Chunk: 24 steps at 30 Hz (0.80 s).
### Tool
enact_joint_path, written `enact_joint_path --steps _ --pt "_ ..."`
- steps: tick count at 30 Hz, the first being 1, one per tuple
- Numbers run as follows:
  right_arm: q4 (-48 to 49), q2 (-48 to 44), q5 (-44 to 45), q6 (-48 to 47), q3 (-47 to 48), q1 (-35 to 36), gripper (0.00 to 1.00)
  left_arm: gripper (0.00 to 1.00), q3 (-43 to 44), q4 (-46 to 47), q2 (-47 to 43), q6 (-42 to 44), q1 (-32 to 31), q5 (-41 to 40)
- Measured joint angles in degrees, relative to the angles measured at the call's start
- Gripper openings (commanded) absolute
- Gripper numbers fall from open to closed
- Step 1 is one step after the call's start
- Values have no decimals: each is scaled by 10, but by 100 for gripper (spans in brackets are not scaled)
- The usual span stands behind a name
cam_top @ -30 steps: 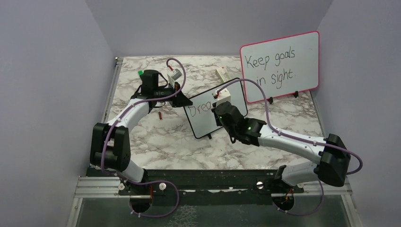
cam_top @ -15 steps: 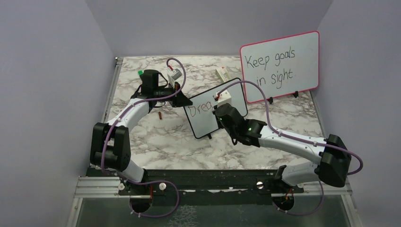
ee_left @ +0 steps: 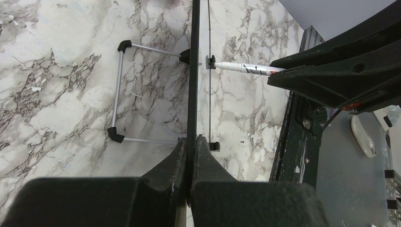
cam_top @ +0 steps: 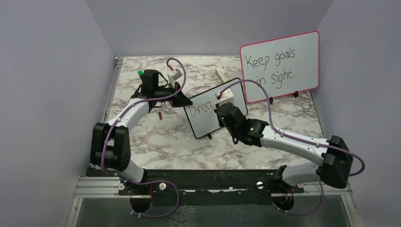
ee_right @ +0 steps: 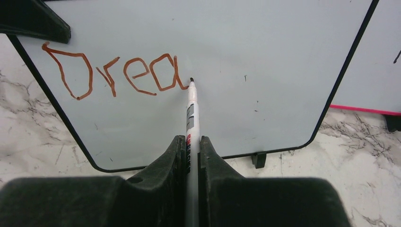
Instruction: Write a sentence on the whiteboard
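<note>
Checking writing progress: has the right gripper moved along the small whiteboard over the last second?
Yes. In the top view the right gripper, shut on the marker, has shifted slightly right across the whiteboard, toward the pink-framed board.

Robot lab cell: plain walls (cam_top: 47,94) w/ marble-look table (cam_top: 161,142).

The left arm (cam_top: 127,111) is bent and points to the back, its left gripper (ee_left: 191,142) squeezed tight on the whiteboard (ee_left: 193,71) edge. The right arm (cam_top: 293,142) lies low and long, its right gripper (ee_right: 190,142) pinching a pen (ee_right: 191,109).
</note>
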Motion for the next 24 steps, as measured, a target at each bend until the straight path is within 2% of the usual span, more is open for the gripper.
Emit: enact_joint_path --steps 24 --pt "39 3 -7 -26 7 -13 1 0 2 -3 1 1 0 0"
